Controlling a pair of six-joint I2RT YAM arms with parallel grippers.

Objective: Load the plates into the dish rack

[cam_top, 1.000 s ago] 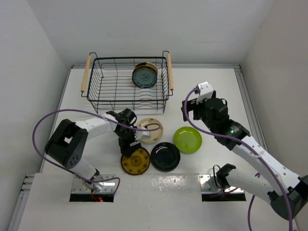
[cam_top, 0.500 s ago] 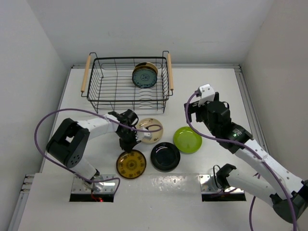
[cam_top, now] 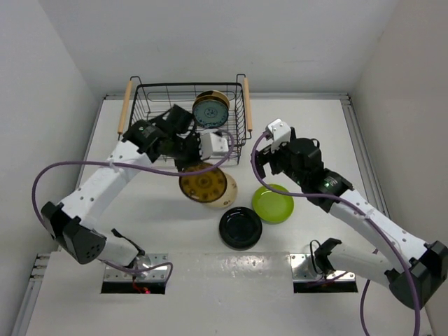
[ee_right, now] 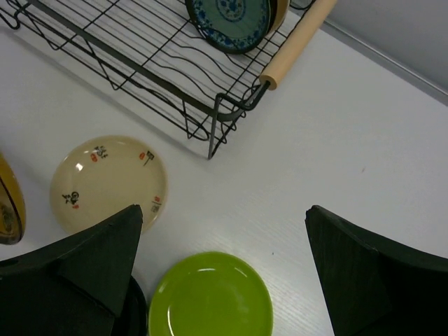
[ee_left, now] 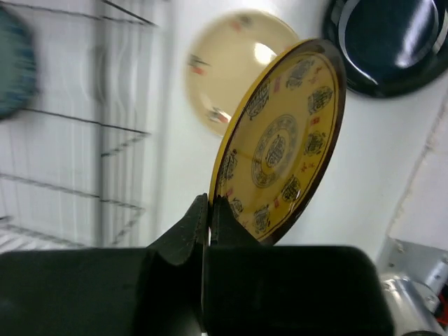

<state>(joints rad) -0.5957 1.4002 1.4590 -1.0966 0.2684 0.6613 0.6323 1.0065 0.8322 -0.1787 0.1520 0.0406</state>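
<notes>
Now raised, dark-rimmed mustard medallion plate sits clamped in left end effector.

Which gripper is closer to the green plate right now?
Right. The right gripper hovers just beyond the green plate; the left gripper holds a yellow plate near the rack.

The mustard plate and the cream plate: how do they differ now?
The mustard plate is dark yellow with dense medallion patterns; the cream plate is pale with few small marks. The mustard plate is pinched at its rim by the left hand and tilted; the cream plate lies flat on the table. Both are round.
</notes>
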